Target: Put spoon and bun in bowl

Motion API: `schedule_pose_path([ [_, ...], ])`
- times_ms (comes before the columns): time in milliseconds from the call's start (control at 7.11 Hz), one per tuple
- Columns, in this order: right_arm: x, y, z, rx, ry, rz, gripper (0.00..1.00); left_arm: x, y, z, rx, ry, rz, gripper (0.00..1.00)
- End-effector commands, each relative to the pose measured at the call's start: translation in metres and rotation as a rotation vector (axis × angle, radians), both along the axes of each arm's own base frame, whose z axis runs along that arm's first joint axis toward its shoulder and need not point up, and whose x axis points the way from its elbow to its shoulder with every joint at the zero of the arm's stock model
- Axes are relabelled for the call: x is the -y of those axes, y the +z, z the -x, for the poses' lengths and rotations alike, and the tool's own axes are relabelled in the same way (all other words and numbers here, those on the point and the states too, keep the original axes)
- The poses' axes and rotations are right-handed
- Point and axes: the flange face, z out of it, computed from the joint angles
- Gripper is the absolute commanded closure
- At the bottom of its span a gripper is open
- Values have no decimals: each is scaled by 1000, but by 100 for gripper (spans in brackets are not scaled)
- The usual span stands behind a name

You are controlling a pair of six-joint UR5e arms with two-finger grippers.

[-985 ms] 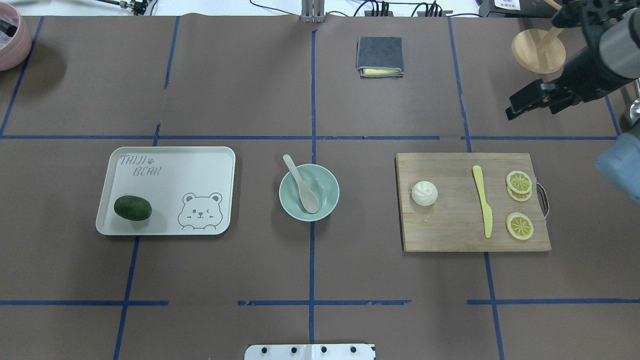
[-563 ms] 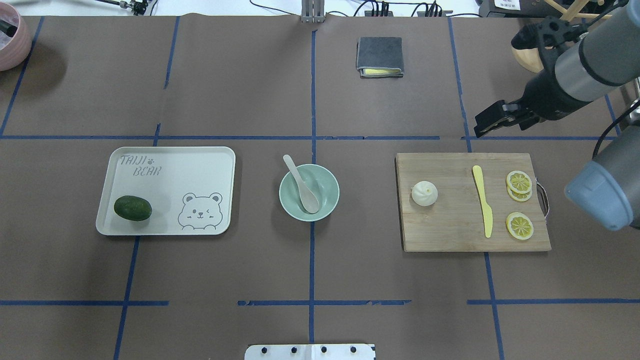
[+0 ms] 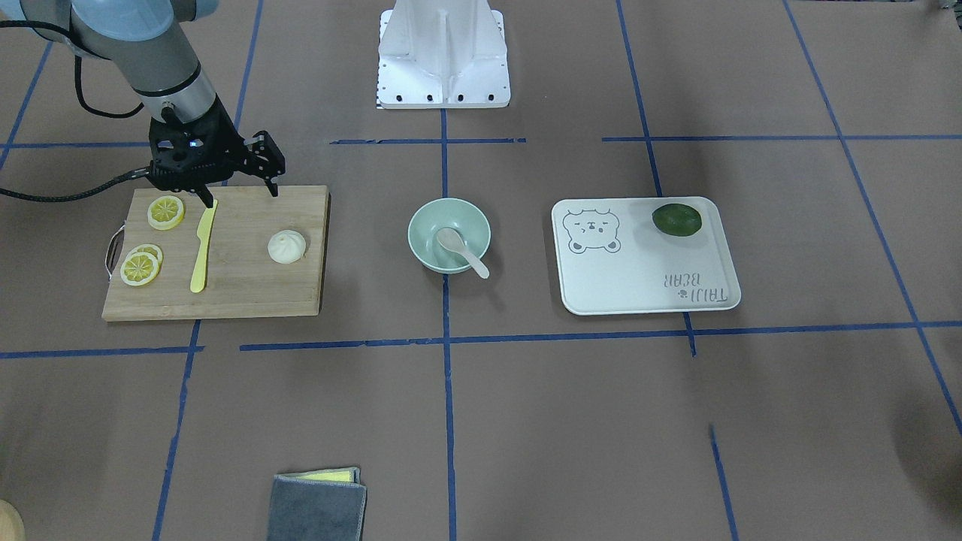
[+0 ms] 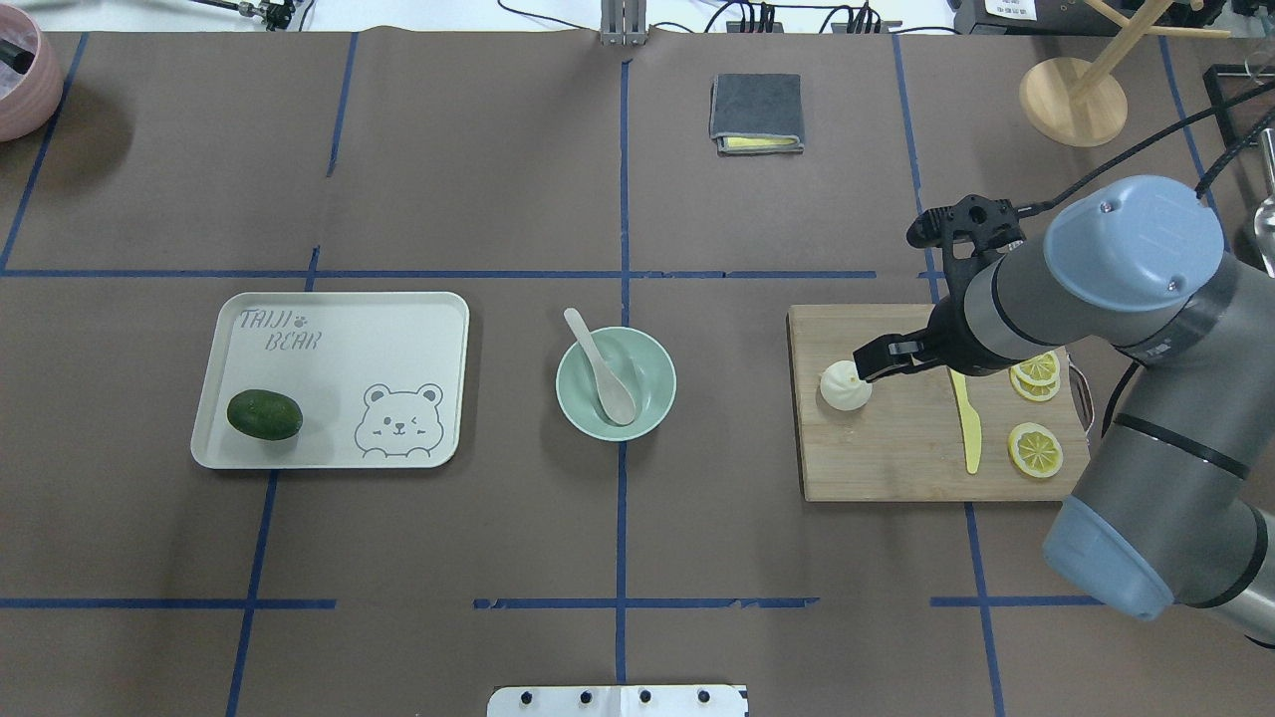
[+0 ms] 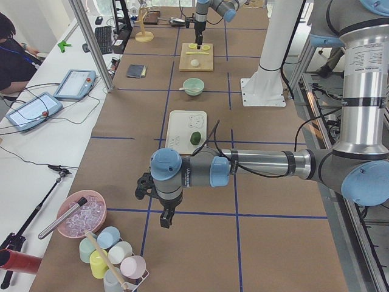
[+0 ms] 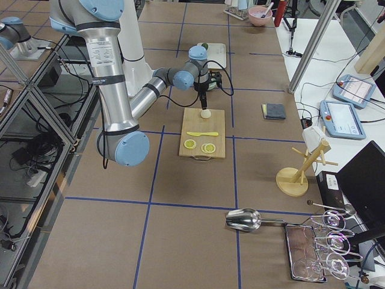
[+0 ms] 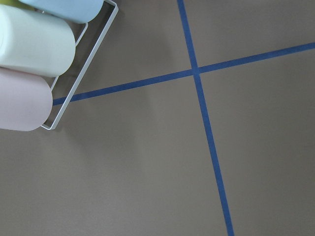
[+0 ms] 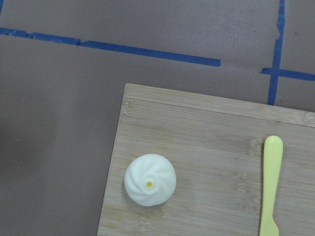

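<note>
Fingers of the right arm hang spread wide and empty over the cutting board — the bun sits on the wood beneath them, untouched. Well to their side, the spoon rests in the bowl. The left arm's fingers hover over bare surface — spread or closed, I cannot tell.

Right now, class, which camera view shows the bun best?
The right wrist-mounted view: the bun sits close and unobstructed on the cutting board, its swirled pleats clear. Overhead and front-facing views show it small; both side views, a tiny white speck; the left wrist view, nothing.
</note>
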Motion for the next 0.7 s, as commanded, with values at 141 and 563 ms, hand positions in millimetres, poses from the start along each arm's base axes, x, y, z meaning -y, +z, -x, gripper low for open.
schedule_pose_path([
  [141, 14, 14, 45, -20, -1, -40, 3, -1, -1, -1, -5, 1, -4, 0],
  [563, 11, 27, 60, -63, 5, -54, 12, -1, -1, -1, -5, 1, -4, 0],
])
